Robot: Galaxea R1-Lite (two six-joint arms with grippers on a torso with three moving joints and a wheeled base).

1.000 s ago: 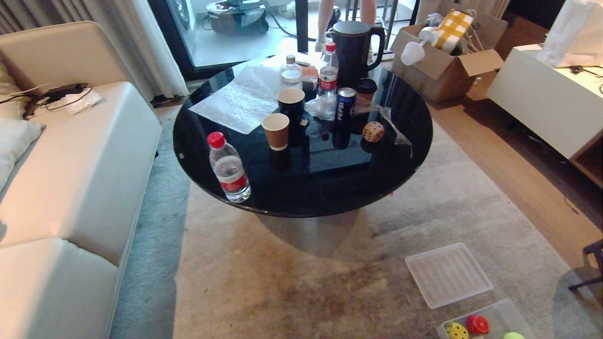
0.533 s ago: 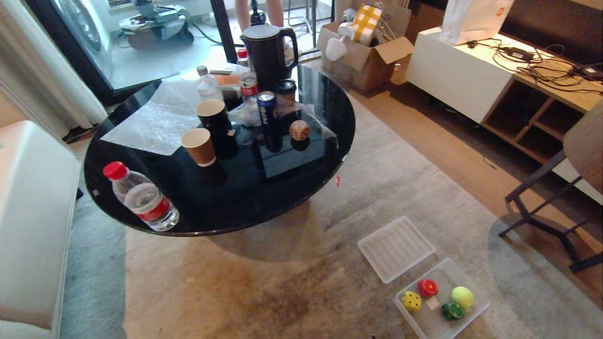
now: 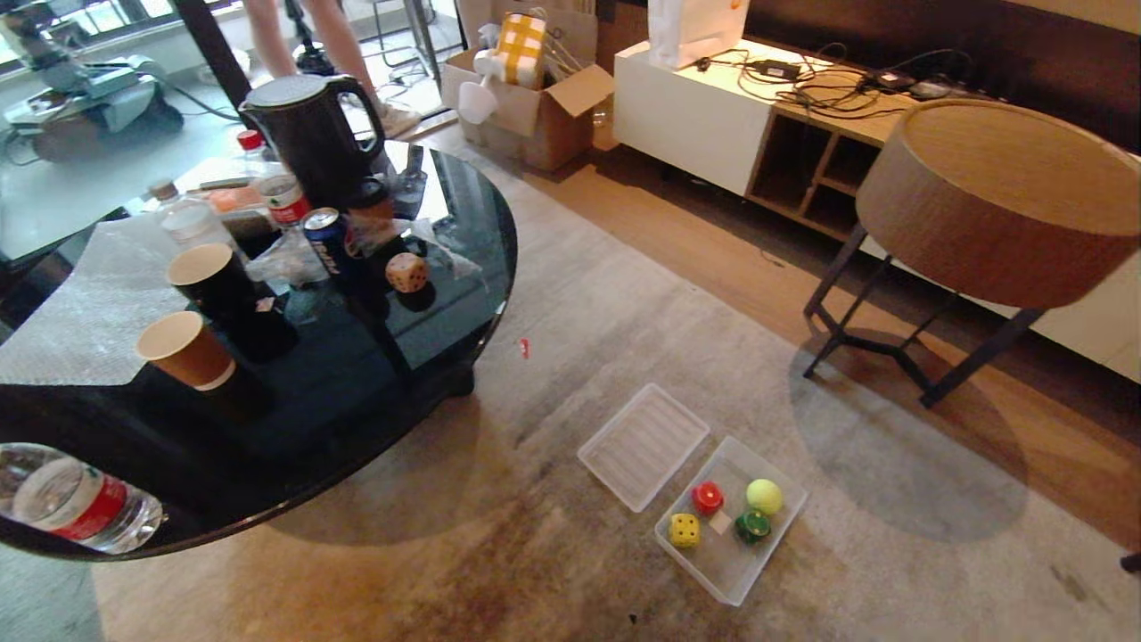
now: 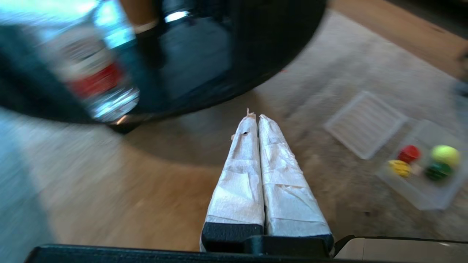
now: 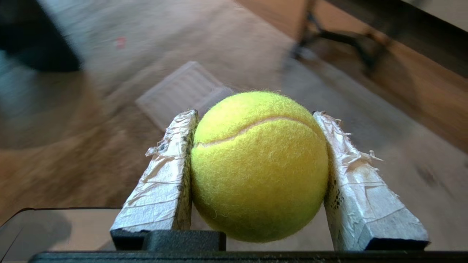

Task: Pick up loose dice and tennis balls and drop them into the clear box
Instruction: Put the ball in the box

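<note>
Two end effectors are mine. My right end effector (image 5: 256, 120) holds a tennis ball (image 5: 259, 166) clamped between its taped fingers (image 5: 162, 182), seen only in the right wrist view. My left end effector (image 4: 256, 118) carries nothing; its taped fingers (image 4: 241, 175) are pressed together, above the rug (image 4: 120, 197).

On the rug ahead, to my right, sits the clear box (image 3: 726, 571). It contains:
- a yellow die (image 3: 685, 530)
- a red die (image 3: 708, 497)
- a green die (image 3: 752, 526)
- a second tennis ball (image 3: 764, 496)

These four lie close together around the middle of the box. Just beyond the box, nearly touching it, the ribbed clear lid (image 3: 644, 445) lies flat on the rug.

Farther off to my left stands the round black desk (image 3: 374, 374). A beige die (image 3: 406, 272) with dark pips rests on it, near a blue can (image 3: 326, 239). Paper cups (image 3: 183, 346), water bottles (image 3: 71, 506) and a black kettle (image 3: 307, 134) share the desk.

Beyond the desk, a person's legs (image 3: 303, 36) are visible.
</note>
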